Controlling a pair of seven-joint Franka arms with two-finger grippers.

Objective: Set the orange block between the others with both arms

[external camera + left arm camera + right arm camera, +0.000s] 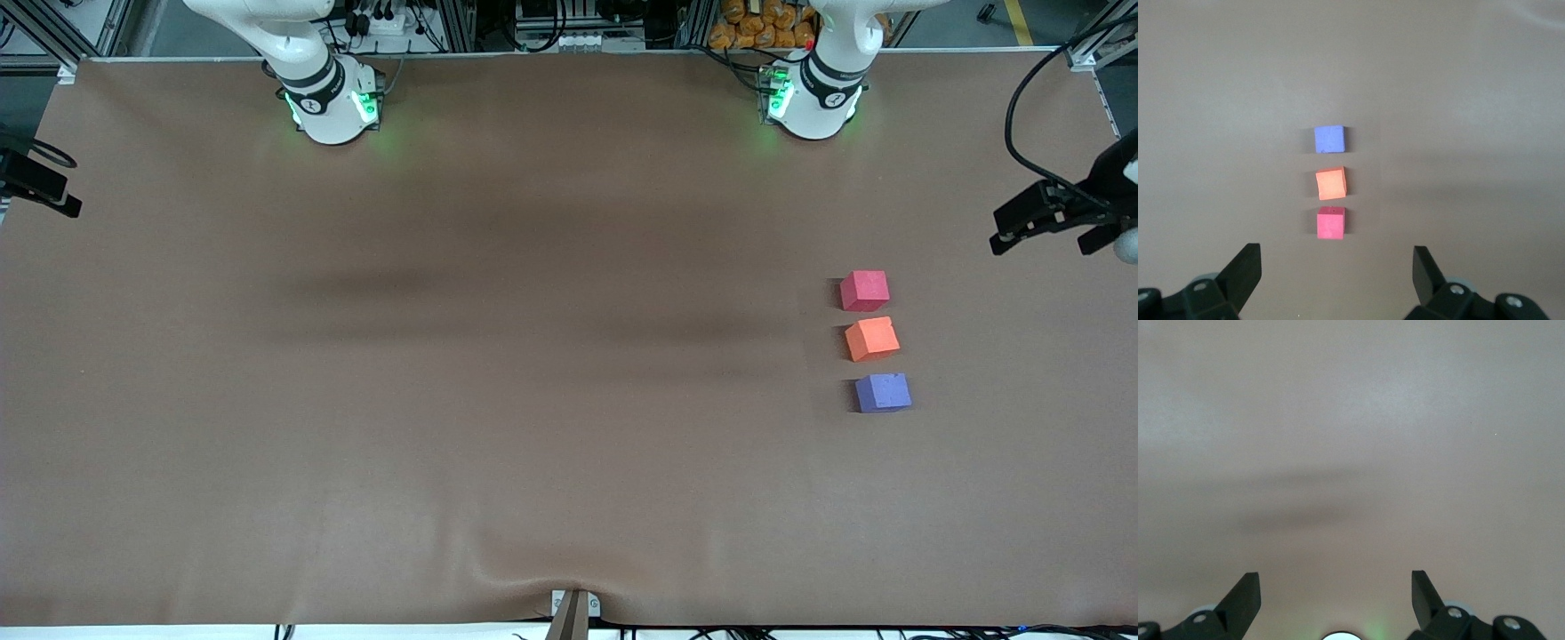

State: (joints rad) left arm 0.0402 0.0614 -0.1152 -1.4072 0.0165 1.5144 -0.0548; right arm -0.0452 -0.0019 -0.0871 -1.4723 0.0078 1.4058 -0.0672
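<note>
Brown table [444,400] carries three blocks; left gripper [1337,267] and right gripper [1335,587] spread apart.

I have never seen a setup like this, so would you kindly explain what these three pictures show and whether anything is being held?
Two white robot arms stand at a brown table. One picture looks down from a high camera facing them; the other two come from cameras on each arm's wrist. Three foam cubes sit in a row toward the left arm's end: the pinkish-red cube, the orange block between, and the blue-purple cube nearest the camera. The left gripper hangs open above them, holding nothing. The right gripper is open too, over bare table.
</note>
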